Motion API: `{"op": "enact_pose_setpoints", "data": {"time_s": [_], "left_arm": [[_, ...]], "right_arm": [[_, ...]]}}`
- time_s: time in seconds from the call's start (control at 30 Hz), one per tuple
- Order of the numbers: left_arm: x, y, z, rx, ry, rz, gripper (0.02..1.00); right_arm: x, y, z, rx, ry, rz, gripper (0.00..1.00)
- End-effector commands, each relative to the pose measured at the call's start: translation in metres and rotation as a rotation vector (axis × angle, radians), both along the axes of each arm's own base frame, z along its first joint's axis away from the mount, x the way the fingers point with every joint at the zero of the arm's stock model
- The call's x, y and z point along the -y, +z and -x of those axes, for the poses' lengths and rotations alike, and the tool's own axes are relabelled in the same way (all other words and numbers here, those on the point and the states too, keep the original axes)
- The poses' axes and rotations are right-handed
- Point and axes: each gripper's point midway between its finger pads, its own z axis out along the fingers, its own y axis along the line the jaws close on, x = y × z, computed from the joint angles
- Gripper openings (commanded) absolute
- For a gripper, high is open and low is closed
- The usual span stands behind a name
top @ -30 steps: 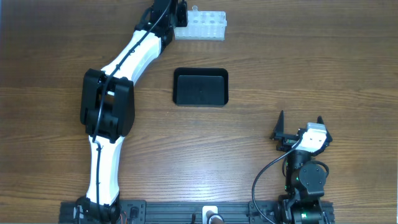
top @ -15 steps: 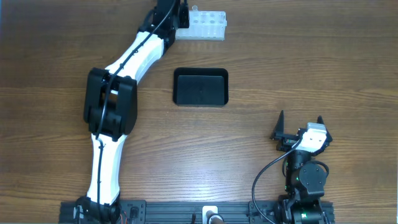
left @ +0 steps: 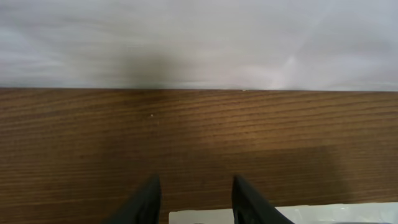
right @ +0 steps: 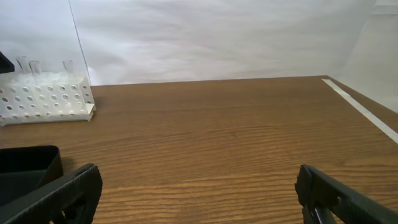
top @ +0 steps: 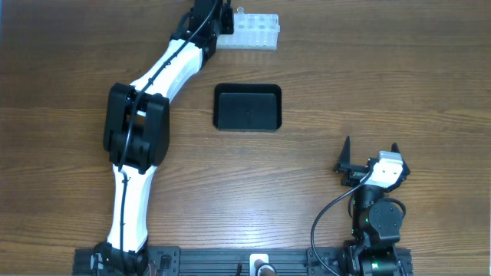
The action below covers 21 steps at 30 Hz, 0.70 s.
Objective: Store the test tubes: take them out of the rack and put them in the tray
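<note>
Brown wood-grain tabletop [top: 414, 69] was seen beneath both arms, backed by a plain white wall [right: 211, 37]. Black fingers [left: 148, 199] of the left gripper [left: 196, 202] were held moderately apart, with nothing gripped between them. They were poised at the end of a translucent white plastic rack [top: 255, 31] near the table's far edge. Clear test tubes [right: 33, 65] were seen standing upright in that rack. The right gripper [right: 199, 199] was spread wide, nothing was held in it, and it was kept close to its base, well apart from the rack. A black rectangular tray [top: 247, 111] was seen on the table just in front of the rack.
</note>
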Motion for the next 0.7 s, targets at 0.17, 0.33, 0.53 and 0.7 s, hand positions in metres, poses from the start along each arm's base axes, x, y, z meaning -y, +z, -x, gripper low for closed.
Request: {"op": "enact_pose_setpoints", "data": {"time_s": [0.17, 0.33, 0.53, 0.7], "left_arm": [[0.0041, 0.002, -0.0061, 0.025, -0.011, 0.001, 0.318], [0.0041, 0.0019, -0.006, 0.025, -0.011, 0.001, 0.251], [0.0048, 0.0018, -0.0059, 0.024, -0.014, 0.002, 0.233], [0.0054, 0.0017, -0.0057, 0.023, -0.018, 0.004, 0.159]], "right_arm": [[0.004, -0.0009, 0.0008, 0.002, -0.02, 0.005, 0.991], [0.004, -0.0009, 0.0008, 0.002, -0.02, 0.005, 0.993], [0.004, -0.0009, 0.0008, 0.002, -0.02, 0.005, 0.991], [0.004, -0.0009, 0.0008, 0.002, -0.02, 0.005, 0.991]]}}
